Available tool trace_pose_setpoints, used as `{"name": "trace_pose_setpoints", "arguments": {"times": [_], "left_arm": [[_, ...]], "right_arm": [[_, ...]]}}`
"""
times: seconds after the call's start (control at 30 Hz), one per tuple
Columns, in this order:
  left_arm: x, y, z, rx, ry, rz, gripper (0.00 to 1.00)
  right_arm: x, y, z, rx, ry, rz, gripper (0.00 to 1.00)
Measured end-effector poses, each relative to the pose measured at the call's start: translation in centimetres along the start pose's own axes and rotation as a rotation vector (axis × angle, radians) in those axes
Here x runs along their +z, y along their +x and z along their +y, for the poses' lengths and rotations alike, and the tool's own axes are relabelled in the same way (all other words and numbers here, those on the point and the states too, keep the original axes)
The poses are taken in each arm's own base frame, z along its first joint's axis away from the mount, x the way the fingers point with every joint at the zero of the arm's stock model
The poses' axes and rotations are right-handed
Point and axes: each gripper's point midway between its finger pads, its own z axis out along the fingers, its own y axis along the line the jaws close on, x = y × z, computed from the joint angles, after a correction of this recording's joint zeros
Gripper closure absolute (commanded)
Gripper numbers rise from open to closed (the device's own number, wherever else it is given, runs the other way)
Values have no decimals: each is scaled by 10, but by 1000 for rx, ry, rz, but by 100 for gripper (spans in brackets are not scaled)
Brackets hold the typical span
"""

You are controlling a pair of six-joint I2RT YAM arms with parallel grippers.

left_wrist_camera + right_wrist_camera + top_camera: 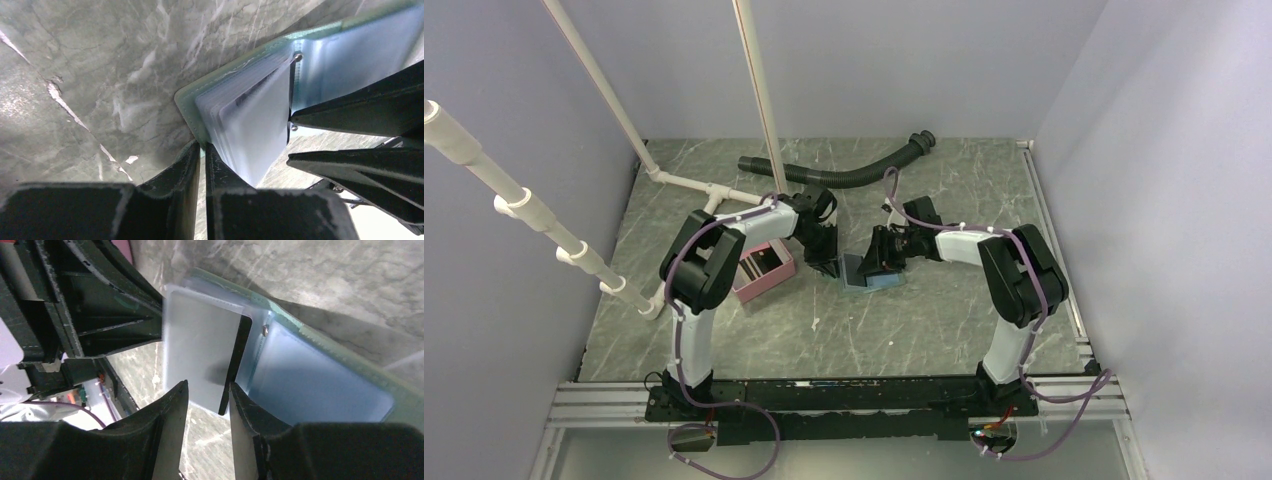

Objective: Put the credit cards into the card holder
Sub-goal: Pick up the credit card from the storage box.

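White PVC pipes stand at the far left of the marble-patterned table; pink open-topped box just left of centre, beside the left arm's forearm.

Left gripper reaches in at centre, pointing down; wrist view shows its jaws drawn almost together, pinching the greenish cover edge of the card holder at a corner.

Black corrugated hose lies curved along the back, right behind the left arm's wrist, apart from the right arm.

Card holder sits at table centre between the two grippers, opened like a book; light-blue inner cover lies back toward the table; frosted clear sleeve leaves fan out from the spine.

Right gripper meets it from the right; jaws slightly apart, one sleeve leaf hanging into the gap; table shows between its fingers in the left wrist view, so no firm pinch seen.
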Motion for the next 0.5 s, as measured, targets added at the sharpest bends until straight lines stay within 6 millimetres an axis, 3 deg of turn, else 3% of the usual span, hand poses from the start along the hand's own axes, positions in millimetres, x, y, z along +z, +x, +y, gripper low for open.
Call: {"name": "trace_pose_setpoints", "arguments": {"times": [0.03, 0.17, 0.3, 0.4, 0.5], "left_arm": [[0, 0, 0, -2, 2, 1, 83], [-2, -2, 0, -3, -14, 4, 57], [-15, -4, 3, 11, -60, -16, 45], [-42, -3, 0, 22, -80, -47, 40], [-92, -8, -12, 42, -66, -145, 35]], "right_arm": [[1, 0, 2, 5, -12, -2, 62], [1, 0, 4, 18, -25, -7, 58], [-12, 2, -2, -7, 68, -20, 55], [-31, -3, 4, -61, 120, -55, 54], [-44, -10, 11, -106, 140, -90, 54]]}}
